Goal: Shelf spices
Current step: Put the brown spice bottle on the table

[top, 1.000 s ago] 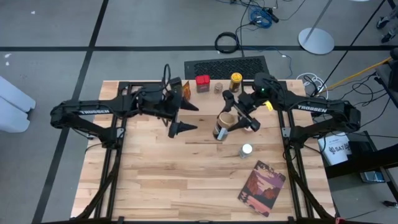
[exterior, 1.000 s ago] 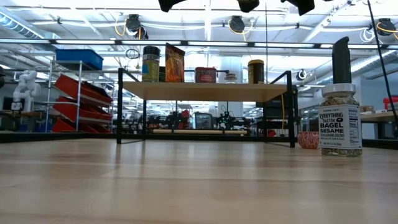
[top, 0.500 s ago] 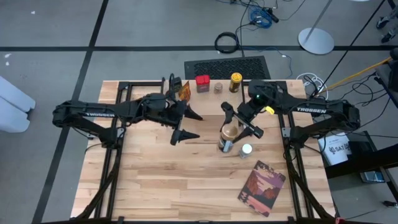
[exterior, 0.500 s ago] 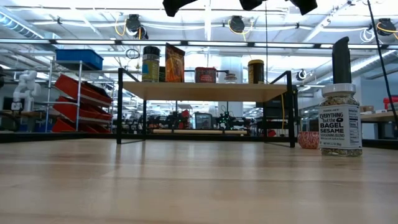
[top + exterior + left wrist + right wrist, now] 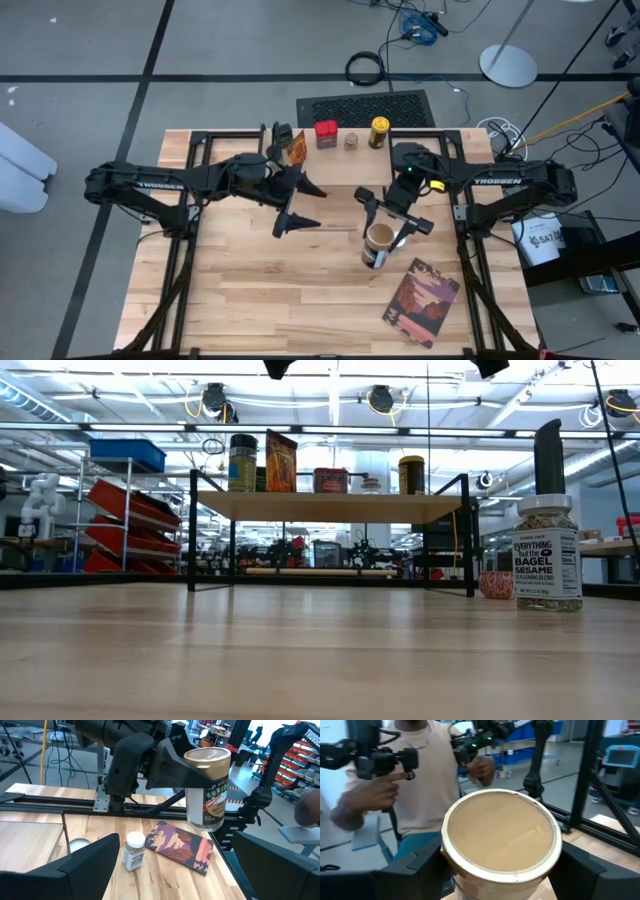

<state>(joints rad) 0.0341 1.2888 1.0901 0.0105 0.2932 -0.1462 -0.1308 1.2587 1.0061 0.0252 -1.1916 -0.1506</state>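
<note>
My right gripper (image 5: pixel 385 232) is shut on a tan-lidded spice jar (image 5: pixel 207 790) and holds it in the air above the table's right middle. A white-lidded jar (image 5: pixel 134 851) stands on its base on the table below it, and shows as the labelled jar (image 5: pixel 547 555) in the low view. The shelf (image 5: pixel 330 507) stands at the far edge with several spices on its plank, among them a red tin (image 5: pixel 326 133) and a yellow-topped jar (image 5: pixel 379 131). My left gripper (image 5: pixel 300 210) hovers open and empty over the table's middle. My right gripper pinches the tan-lidded jar by its round wall just below the lid (image 5: pixel 465 887), one finger (image 5: pixel 420 862) on each side. The fingers lie about level, coming from the table's far right. The jar hangs upright, lid up, lifted clear of the table.
A flat reddish-purple book (image 5: pixel 421 302) lies near the right front corner, close to the white-lidded jar. A person (image 5: pixel 420 795) holding control handles shows beyond the table in the right wrist view. Bare planks (image 5: pixel 250 290) stretch across the near left.
My right gripper has carried the tan-lidded jar toward the table's near edge and a little rightward, turning about as it went; the jar stays upright and now partly covers the white-lidded jar in the high view. My left gripper has drifted slightly toward the near edge.
</note>
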